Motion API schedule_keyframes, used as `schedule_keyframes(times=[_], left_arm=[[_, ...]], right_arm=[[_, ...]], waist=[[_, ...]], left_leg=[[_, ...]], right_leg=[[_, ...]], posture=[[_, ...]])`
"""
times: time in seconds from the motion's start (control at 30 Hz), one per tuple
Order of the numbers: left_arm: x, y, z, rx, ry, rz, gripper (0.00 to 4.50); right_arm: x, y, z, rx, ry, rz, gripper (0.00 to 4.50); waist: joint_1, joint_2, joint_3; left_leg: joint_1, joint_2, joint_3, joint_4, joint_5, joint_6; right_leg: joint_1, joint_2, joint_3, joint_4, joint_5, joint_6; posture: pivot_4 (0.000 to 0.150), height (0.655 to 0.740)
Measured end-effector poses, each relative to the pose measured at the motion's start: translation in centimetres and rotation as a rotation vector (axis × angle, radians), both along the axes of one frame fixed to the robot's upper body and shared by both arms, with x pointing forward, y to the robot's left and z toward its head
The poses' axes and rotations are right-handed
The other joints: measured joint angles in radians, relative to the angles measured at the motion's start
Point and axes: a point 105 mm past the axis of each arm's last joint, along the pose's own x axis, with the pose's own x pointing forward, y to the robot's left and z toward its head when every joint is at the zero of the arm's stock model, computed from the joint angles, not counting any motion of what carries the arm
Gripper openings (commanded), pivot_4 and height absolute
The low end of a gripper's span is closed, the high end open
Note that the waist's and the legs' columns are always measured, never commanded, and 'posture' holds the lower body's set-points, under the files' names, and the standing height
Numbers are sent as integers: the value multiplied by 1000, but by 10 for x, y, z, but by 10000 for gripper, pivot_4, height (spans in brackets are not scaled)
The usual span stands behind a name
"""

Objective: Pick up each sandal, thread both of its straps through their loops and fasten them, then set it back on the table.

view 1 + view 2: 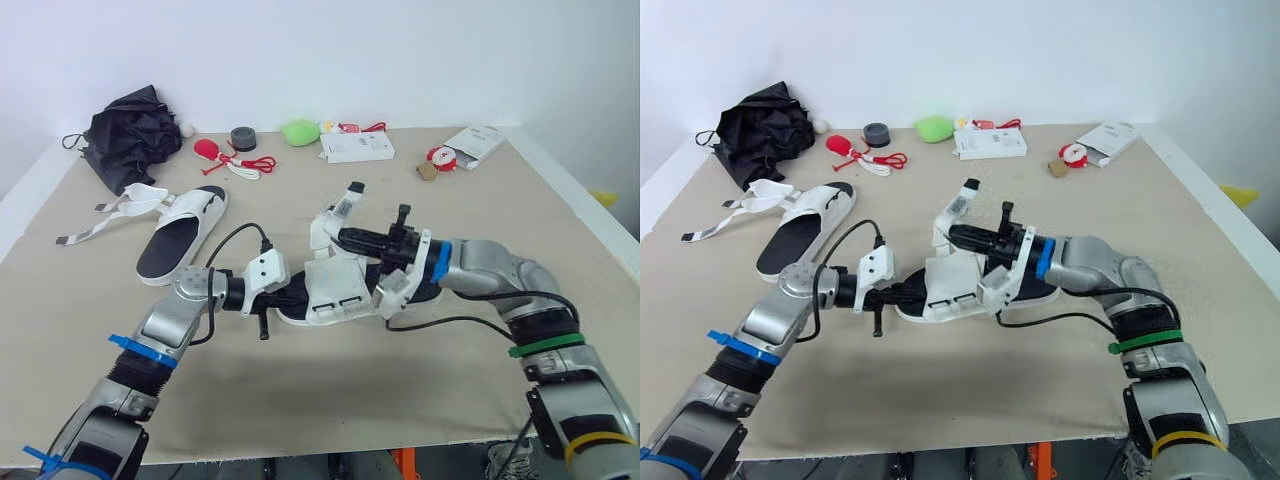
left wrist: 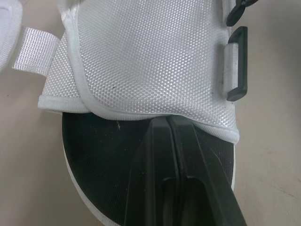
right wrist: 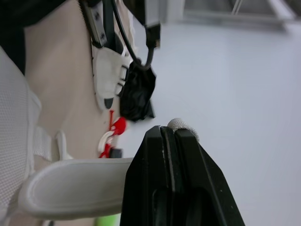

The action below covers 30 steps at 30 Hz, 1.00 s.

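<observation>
Desk (image 1: pixel 420 390) rundown, left to right. Folded black umbrella (image 1: pixel 135 130) at the far-left corner. Nearer than it, second sandal (image 1: pixel 180 235) lies flat with its straps loose and trailing left. Along the back edge: red ball with cord (image 1: pixel 207 150), grey tape roll (image 1: pixel 243 137), green lump (image 1: pixel 298 131), white box (image 1: pixel 357 146).

Left claw (image 2: pixel 168 120) comes in from the left at desk centre. Its fingers are together and lie over the black footbed of the worked sandal (image 1: pixel 335 285), tips at the hem of the white upper. Can't tell if the hem is actually pinched.

That sandal sits mid-desk between the two claws, upper flap open toward the camera, two black loops on its edge.

Right claw (image 3: pixel 167 129) reaches in from the right across the top of the sandal. It is clamped on a strap (image 1: pixel 350 200), and the strap end sticks up past the fingertips.

Another white box (image 1: pixel 475 143) at far right.
</observation>
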Motion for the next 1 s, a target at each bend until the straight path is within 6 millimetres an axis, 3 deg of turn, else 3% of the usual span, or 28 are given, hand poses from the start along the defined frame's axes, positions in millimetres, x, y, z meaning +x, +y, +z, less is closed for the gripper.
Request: schedule_keyframes(times=[0.17,0.3,0.5,0.7,1.0], left_arm=[[1,-3,0,-8,4,-7,0],[2,-4,-1,-7,5,-5,0],[4,-7,-1,-11,0,-13,0],[6,-11,-1,-19,4,-18,0],[8,-15,-1,-25,3,-27,0]], right_arm=[[-11,-3,-10,-8,-118,57,421],[4,-7,-12,-63,-302,5,421],[21,-11,-10,-134,-430,-45,421],[44,-27,-20,-270,-480,-162,421],[50,-38,-25,-334,-506,-216,421]], waist=[[5,0,0],[7,-1,0],[8,-1,0],[8,-4,-1],[11,-4,-1]], left_leg=[[0,-1,0,0,0,-1],[1,-1,1,0,1,-1],[1,-1,1,0,1,-1],[1,-1,1,0,1,-1],[1,-2,1,2,2,1]], right_leg=[[0,-1,0,0,0,0],[0,-1,0,0,0,0],[1,-1,0,0,1,1],[1,0,1,0,1,1],[2,-1,0,0,2,4]], posture=[[1500,7400],[1500,7400],[1500,7400],[1500,7400],[1500,7400]])
